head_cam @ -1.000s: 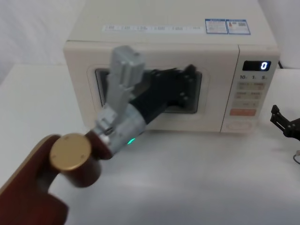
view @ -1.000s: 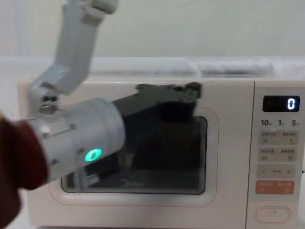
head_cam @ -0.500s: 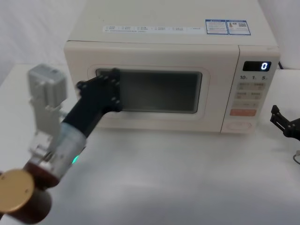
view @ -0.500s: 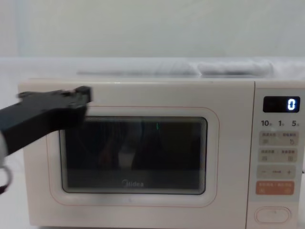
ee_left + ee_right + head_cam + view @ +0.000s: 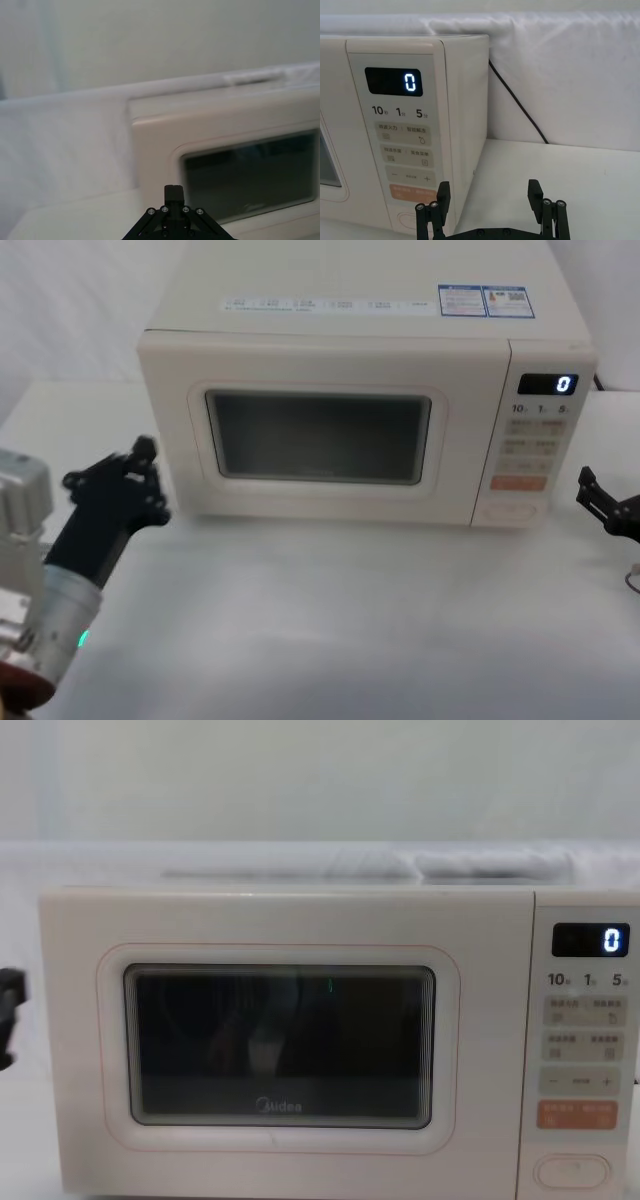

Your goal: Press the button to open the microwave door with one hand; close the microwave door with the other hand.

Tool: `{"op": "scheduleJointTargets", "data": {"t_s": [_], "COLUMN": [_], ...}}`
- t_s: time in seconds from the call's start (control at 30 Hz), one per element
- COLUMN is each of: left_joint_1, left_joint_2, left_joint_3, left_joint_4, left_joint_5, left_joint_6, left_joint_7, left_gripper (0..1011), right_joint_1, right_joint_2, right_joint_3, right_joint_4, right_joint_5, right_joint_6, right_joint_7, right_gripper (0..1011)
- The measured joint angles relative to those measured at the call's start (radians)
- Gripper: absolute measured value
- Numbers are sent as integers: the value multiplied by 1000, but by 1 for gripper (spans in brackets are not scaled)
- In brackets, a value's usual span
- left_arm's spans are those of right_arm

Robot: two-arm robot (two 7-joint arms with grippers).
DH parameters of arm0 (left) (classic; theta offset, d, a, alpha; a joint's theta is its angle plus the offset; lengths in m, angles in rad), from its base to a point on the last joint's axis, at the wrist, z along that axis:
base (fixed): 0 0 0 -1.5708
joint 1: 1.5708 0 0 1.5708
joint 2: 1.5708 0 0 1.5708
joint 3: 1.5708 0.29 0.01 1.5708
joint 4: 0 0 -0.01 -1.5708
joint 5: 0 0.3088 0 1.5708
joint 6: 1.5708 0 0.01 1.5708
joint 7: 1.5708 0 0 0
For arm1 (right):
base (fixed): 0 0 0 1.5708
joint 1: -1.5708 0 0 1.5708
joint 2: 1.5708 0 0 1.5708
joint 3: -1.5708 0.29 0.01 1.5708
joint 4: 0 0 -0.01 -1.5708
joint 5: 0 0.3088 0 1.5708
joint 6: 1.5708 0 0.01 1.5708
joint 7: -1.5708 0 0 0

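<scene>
The microwave door (image 5: pixel 320 435) is closed flush with the cream body, and its dark window (image 5: pixel 280 1045) carries the Midea logo. The wide cream button (image 5: pixel 510 509) sits at the bottom of the control panel (image 5: pixel 585 1060), below the orange key, and also shows as the button (image 5: pixel 572 1171) from the front. My left gripper (image 5: pixel 150 480) is shut, empty, and hangs left of the microwave's front left corner, clear of the door. My right gripper (image 5: pixel 490 192) is open and empty, low beside the panel's right edge.
The microwave stands on a white table (image 5: pixel 350 610) against a white draped wall. Its display (image 5: pixel 394 81) reads 0. A black power cable (image 5: pixel 517 107) runs down behind the microwave's right side. Bare tabletop lies in front and on both sides.
My left gripper has swung from in front of the door window out to the left and back toward me. The door stays closed. The right arm has not moved.
</scene>
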Motion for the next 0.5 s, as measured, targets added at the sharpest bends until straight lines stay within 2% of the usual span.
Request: {"op": "scheduleJointTargets", "data": {"t_s": [0.23, 0.5], "left_joint_1": [43, 52], "left_joint_2": [-35, -59], "left_joint_3": [-74, -107], "left_joint_4": [26, 60], "left_joint_5": [-16, -34], "left_joint_6": [-19, -35], "left_joint_7": [27, 18], "left_gripper": [0, 0], "right_joint_1": [0, 0], "right_joint_2": [0, 0], "right_joint_3": [0, 0], "right_joint_4": [0, 0], "right_joint_5": [0, 0], "right_joint_6": [0, 0], "right_joint_7": [0, 0], "right_gripper": [1002, 1002]}}
